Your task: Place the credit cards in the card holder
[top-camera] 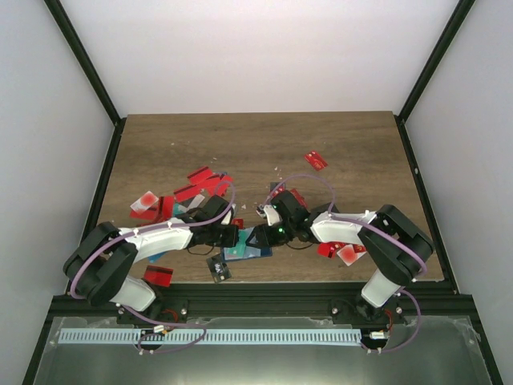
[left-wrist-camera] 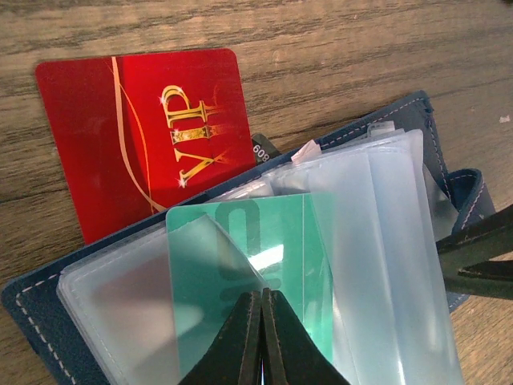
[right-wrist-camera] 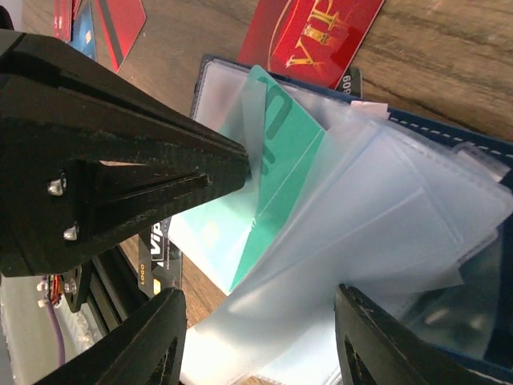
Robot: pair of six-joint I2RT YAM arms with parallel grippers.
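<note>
Table: a wooden table (top-camera: 353, 144). Many credit cards (top-camera: 200, 176) lie loose on its near half, mostly red.
Card holder: the navy card holder (left-wrist-camera: 425, 120) lies open at the front middle of the table, between the two grippers. Its clear sleeves (left-wrist-camera: 385, 241) are fanned upward.
Red VIP card: the red VIP card (left-wrist-camera: 144, 136) lies flat on the wood with one corner under the holder's edge. It is not in a sleeve.
Teal card: the teal card (left-wrist-camera: 280, 241) sits tilted among the sleeves. It seems partly inside one pocket, but I cannot tell how deep.
Left gripper: the left gripper (left-wrist-camera: 261, 321) has its fingers pressed together on the near edge of the teal card.
Right gripper: the right gripper (right-wrist-camera: 258, 309) has its fingers apart, with the loose sleeves between them — nothing looks pinched.
Done: at most one card is going in, and the other sleeves look empty.
Left: I judge that nearly the whole pile is left.
</note>
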